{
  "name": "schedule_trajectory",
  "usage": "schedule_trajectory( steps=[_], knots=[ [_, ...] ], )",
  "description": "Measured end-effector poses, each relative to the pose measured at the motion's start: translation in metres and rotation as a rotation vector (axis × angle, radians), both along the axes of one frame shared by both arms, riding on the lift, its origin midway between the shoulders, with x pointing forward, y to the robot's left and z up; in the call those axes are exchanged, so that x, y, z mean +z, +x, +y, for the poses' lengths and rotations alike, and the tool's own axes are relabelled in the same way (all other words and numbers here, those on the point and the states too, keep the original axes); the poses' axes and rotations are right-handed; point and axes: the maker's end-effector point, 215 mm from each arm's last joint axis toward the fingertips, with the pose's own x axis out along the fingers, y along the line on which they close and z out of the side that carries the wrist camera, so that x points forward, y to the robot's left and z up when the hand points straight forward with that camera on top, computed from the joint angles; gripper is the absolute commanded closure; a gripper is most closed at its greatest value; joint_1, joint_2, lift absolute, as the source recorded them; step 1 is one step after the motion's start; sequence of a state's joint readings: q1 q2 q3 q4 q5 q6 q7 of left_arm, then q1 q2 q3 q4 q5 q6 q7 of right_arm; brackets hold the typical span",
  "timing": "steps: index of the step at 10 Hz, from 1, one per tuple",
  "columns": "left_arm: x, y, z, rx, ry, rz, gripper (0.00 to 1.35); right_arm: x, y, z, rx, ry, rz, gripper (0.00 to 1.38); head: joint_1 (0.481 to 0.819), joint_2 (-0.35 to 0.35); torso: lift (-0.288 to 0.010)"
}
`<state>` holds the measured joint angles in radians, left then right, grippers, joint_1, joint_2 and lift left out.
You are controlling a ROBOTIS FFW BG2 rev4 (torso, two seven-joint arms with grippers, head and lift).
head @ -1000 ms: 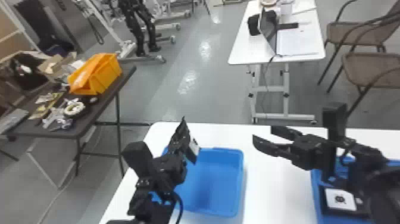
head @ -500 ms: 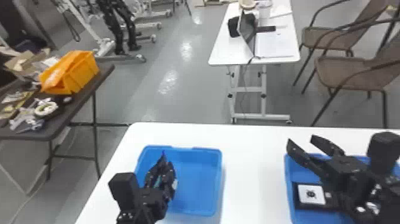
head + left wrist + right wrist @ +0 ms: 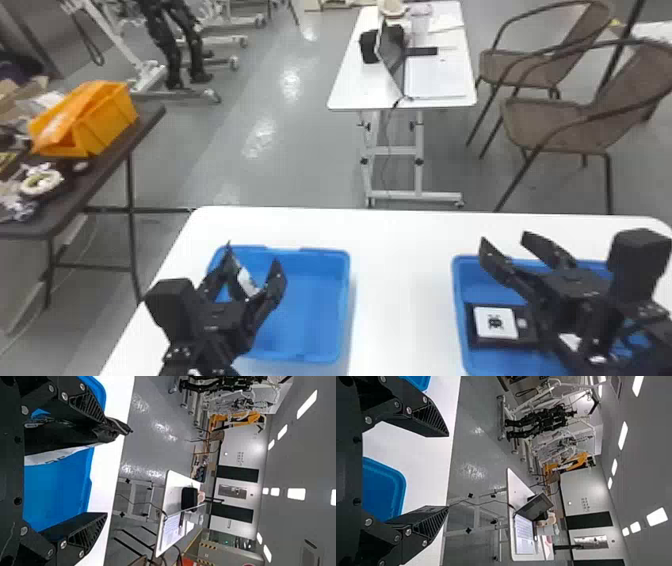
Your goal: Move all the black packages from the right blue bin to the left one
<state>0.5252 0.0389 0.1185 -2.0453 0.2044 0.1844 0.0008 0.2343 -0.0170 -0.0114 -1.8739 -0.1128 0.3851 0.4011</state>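
Left gripper: While its two fingers stand apart, the left gripper (image 3: 253, 254) hangs over the left bin, and a package leans along the inner side of one finger. I would call it open, with no real pinch on the load.

Package at the left gripper: This black package (image 3: 59, 439) stands on edge in the mouth of the gripper, its pale side facing the other finger. I can't tell whether it touches the bin's floor; the wide spread suggests it is being let go there, and it could cling to the finger or tip over.

Left bin: The blue left bin (image 3: 345, 295) sits below that arm, within its easy reach, which seems why the drop belongs to it.

Right gripper: The right gripper (image 3: 504, 238) is spread too, with nothing between its fingers, above the far side of the right bin, perhaps waiting to pick.

Right bin: In the right bin (image 3: 459, 300) another black package (image 3: 495, 322) lies flat, white label up, near the wall facing the left bin. A pale patch under the arm may be one more; I can't be sure.

Tabletop: The white tabletop (image 3: 405, 280) carries both bins well apart, so any package must cross the gap, likely passed between the arms.

Work left: At least the flat one has to cross.
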Motion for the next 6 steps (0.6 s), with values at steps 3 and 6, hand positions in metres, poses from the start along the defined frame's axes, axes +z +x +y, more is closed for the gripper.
schedule_trajectory(
  steps=[3,6],
  knots=[
    [0.007,0.006,-0.002,-0.030,0.001,-0.014,0.07,-0.009,-0.006,-0.007,-0.017,0.001,0.032,0.42,0.695,0.165,-0.039],
    [0.010,0.019,-0.032,-0.203,0.206,0.016,0.09,-0.010,-0.005,-0.006,-0.014,0.007,0.035,0.42,0.695,0.130,-0.039]
  ],
)
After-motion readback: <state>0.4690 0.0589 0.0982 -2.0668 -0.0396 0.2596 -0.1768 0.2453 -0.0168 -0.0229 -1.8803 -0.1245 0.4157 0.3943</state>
